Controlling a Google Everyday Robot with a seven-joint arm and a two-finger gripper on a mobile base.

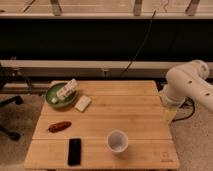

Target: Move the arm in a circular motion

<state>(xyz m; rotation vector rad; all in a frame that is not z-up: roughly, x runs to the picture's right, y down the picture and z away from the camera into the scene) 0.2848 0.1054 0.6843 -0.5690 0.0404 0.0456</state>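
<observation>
While the arm [192, 82] stands bent at the right edge of the camera view, off the right side of the wooden table [130, 107], a circle swept from here could carry it over the tabletop. I judge the main risk to be a sweep that runs too low or too wide. The white cup [117, 141] near the front would likely tip first, and the black phone [74, 151], the reddish-brown item [59, 126], the white block [83, 103] and the green bowl [62, 106] farther left could be pushed. A dark cable [142, 42] hanging behind the table might snag on a rearward arc. The gripper [170, 111] points down just beside the table's right edge. It appears to hold nothing. Whether it is open or closed, or touches that edge, I cannot tell.
</observation>
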